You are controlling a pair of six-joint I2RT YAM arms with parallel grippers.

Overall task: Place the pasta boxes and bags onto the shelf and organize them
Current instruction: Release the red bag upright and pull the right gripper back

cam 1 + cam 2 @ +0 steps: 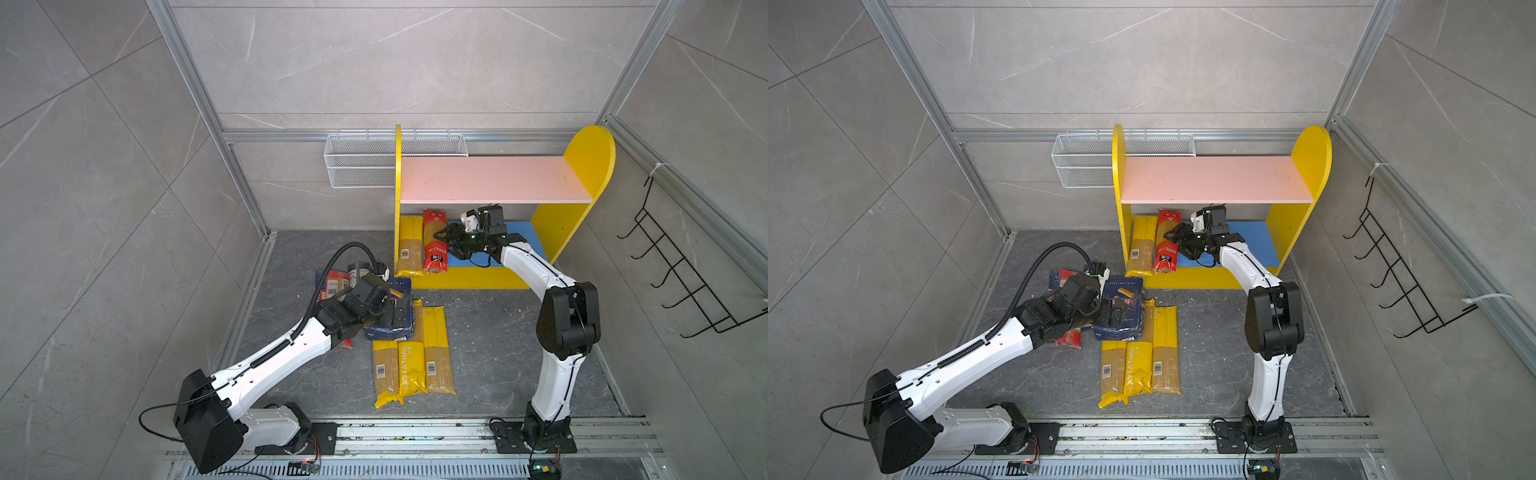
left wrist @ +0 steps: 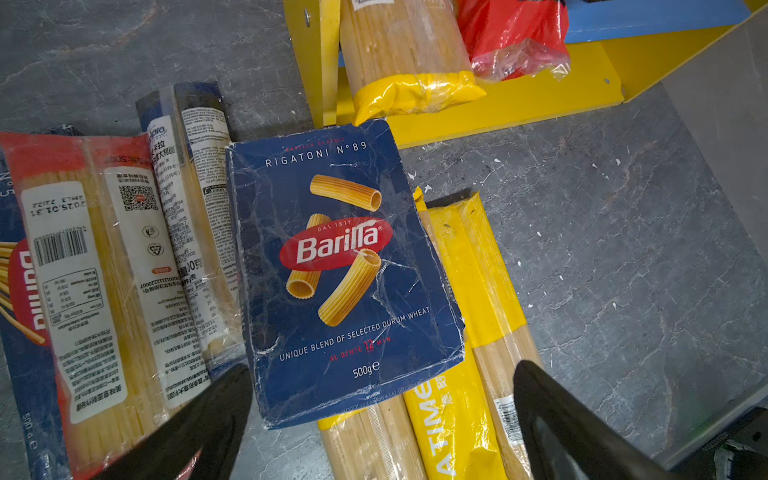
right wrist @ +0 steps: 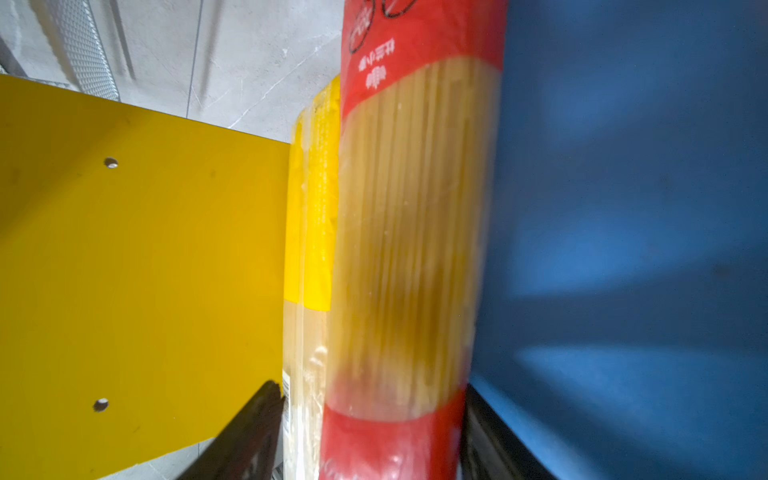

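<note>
Grey marbled desk (image 1: 498, 353) carries the shelf (image 1: 490, 178) at the back. On its blue lower board (image 1: 519, 241) I see a yellow bag (image 1: 410, 245) and a red bag (image 1: 434, 245) lying side by side. My right pincer (image 3: 370, 386) straddles the red bag, released. My left pincer (image 2: 384, 370) hangs spread wide over the rigatoni box (image 2: 340, 266), which overlaps two of the three yellow bags (image 1: 411, 357) on the desk.
</note>
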